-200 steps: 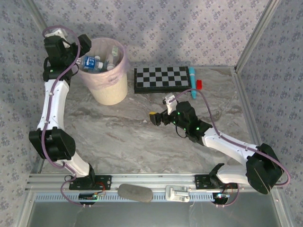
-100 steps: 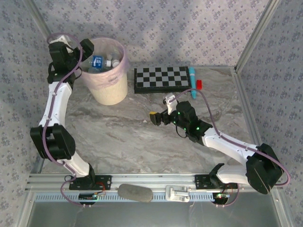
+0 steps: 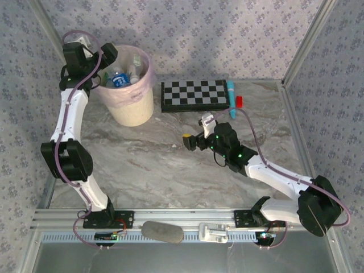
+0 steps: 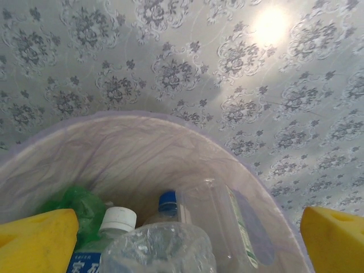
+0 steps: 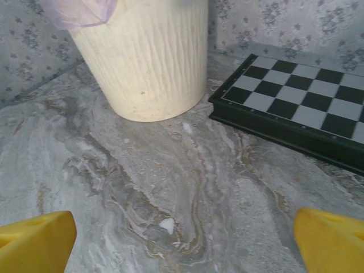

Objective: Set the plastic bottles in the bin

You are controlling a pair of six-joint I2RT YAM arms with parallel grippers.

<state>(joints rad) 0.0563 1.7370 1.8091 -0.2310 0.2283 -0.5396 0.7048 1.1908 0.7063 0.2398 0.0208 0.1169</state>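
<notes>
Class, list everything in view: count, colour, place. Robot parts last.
round cream-white wastebasket with pink plastic liner: one, cream-white, table's far left.
small plastic bottles: at least four, clear, one looks green, inside the wastebasket.
flat chessboard: one, black and white, right of the wastebasket.
teal marker pen: one, teal, beside the chessboard's right edge.
small red block: one, red, right of the pen.
marbled tabletop: one, grey, under everything.
grey oblong pad: one, grey, on the near rail.
left gripper: one, yellow fingertips, open above the wastebasket.
right gripper: one, yellow fingertips, open over bare tabletop.
</notes>
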